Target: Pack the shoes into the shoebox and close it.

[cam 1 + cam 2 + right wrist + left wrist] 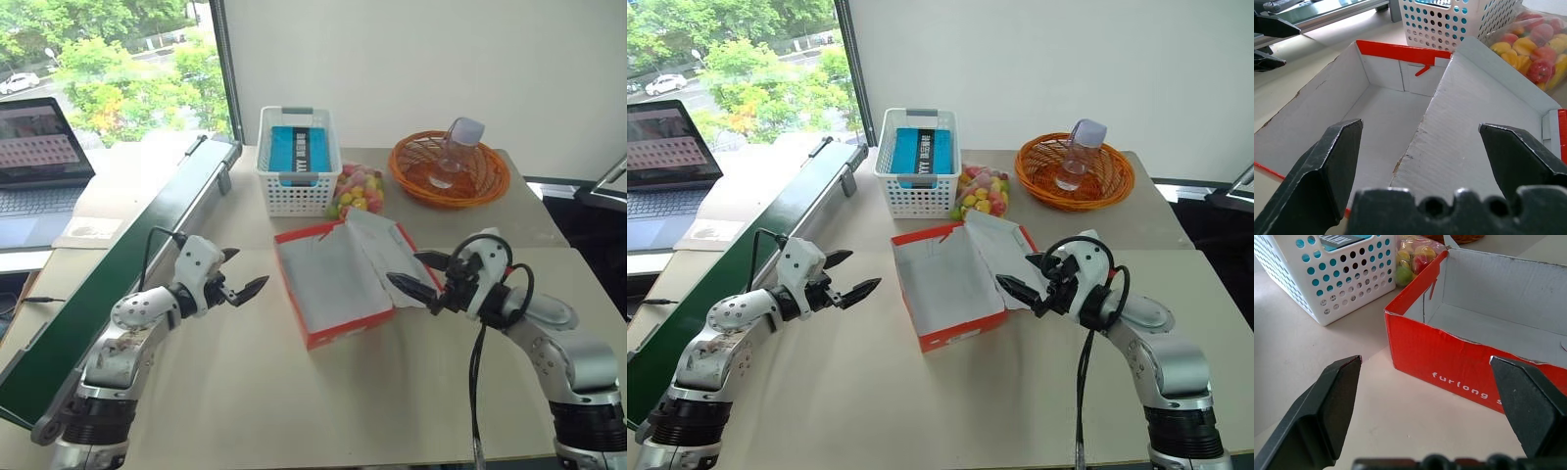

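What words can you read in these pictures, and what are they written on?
"furlong": white letters on the red side of the shoebox; more letters follow, cut off behind the left gripper's finger.
White print on the blue pack in the white basket: too blurred to read.
The laptop screen: too small to read.
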Controlling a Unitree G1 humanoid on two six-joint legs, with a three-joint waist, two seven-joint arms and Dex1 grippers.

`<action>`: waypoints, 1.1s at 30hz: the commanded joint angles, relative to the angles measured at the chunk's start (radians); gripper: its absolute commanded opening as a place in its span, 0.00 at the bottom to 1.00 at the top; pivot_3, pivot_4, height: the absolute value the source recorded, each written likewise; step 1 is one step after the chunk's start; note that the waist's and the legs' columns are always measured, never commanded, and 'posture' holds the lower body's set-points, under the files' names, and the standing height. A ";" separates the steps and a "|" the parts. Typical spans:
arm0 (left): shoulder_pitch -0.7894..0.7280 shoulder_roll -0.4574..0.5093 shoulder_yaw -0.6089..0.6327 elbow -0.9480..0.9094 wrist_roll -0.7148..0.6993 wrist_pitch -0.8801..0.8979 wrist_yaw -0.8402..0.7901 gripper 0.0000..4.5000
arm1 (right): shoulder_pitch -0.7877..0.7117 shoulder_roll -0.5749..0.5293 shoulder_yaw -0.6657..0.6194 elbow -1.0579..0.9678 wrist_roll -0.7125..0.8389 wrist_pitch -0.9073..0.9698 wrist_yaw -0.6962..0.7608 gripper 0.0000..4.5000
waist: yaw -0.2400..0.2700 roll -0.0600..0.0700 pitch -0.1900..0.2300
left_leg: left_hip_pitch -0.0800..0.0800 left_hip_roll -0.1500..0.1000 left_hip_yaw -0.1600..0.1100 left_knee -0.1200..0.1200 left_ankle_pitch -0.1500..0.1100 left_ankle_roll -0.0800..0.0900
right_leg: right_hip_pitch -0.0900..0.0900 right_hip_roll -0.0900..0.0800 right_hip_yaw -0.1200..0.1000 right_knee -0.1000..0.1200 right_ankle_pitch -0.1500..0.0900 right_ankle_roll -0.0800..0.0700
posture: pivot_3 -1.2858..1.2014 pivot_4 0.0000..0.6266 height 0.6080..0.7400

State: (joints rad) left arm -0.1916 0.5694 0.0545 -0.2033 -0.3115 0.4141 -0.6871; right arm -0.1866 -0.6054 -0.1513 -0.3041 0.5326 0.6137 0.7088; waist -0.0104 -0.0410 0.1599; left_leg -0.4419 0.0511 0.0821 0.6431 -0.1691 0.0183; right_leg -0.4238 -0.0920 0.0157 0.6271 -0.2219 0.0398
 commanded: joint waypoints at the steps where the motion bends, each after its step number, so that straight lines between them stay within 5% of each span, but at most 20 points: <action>1: -0.022 -0.006 0.013 -0.005 -0.001 -0.031 0.001 1.00 | -0.025 -0.004 -0.027 -0.044 0.013 0.007 -0.022 1.00 | 0.000 0.000 0.000 | 0.000 0.000 0.000 0.000 0.000 0.000 | 0.000 0.000 0.000 0.000 0.000 0.000 | 0.52 0.24 1.00; 19: -0.202 0.096 0.238 0.260 0.031 0.006 0.188 1.00 | -0.483 0.169 0.224 0.265 -0.182 -0.051 -0.106 1.00 | 0.008 0.000 0.000 | -0.004 -0.001 -0.002 0.000 0.000 0.000 | -0.002 0.001 -0.001 0.001 0.001 0.003 | 0.52 0.24 1.00; 33: -0.132 0.040 0.205 0.138 0.079 0.041 0.298 1.00 | -0.480 0.271 0.267 0.235 -0.239 -0.175 -0.072 1.00 | -0.002 0.000 0.000 | -0.003 -0.001 -0.002 0.000 0.000 0.000 | -0.002 0.001 -0.001 0.003 0.001 0.002 | 0.52 0.24 1.00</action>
State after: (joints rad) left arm -0.3211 0.6155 0.2682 -0.0215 -0.2663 0.4646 -0.4222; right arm -0.6779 -0.3344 0.1487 0.0025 0.2928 0.4775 0.6472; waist -0.0119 -0.0413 0.1601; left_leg -0.4447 0.0505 0.0804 0.6433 -0.1686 0.0178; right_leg -0.4257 -0.0915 0.0142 0.6300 -0.2207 0.0421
